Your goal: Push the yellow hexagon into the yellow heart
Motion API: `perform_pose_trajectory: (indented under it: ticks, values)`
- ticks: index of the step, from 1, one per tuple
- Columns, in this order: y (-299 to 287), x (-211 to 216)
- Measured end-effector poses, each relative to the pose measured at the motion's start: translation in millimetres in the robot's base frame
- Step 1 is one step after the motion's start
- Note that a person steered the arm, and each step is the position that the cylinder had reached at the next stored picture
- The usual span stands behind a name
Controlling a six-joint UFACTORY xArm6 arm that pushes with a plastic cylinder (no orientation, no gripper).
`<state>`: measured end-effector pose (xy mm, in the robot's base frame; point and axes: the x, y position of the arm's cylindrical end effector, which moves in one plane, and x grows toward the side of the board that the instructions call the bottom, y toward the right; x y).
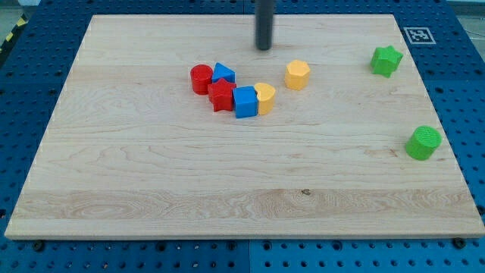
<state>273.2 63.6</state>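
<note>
We are looking at a lab test bench. The pale wooden surface [227,182] lies on a blue perforated mounting plate [462,83] with regular rows of holes. A black-and-white fiducial marker [415,35] sits at the board's corner, and yellow-black hazard tape [10,34] shows at the view's top left.

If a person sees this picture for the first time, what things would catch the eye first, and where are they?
First comes the tight cluster left of the board's middle: a red cylinder, a blue triangle, a red star, a blue cube and the yellow heart, packed together. The yellow hexagon stands apart, up and right of the heart, and my tip is above and left of it. At the view's right, a green star and a green cylinder sit alone.
</note>
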Motion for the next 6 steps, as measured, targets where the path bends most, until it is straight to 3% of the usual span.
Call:
perform_pose_trajectory:
  ticks: [1,2,4,6]
  values:
    - [47.7,3.8]
    - [50.5,44.5]
    - [-1.8,101.4]
    - [71.5,64.8]
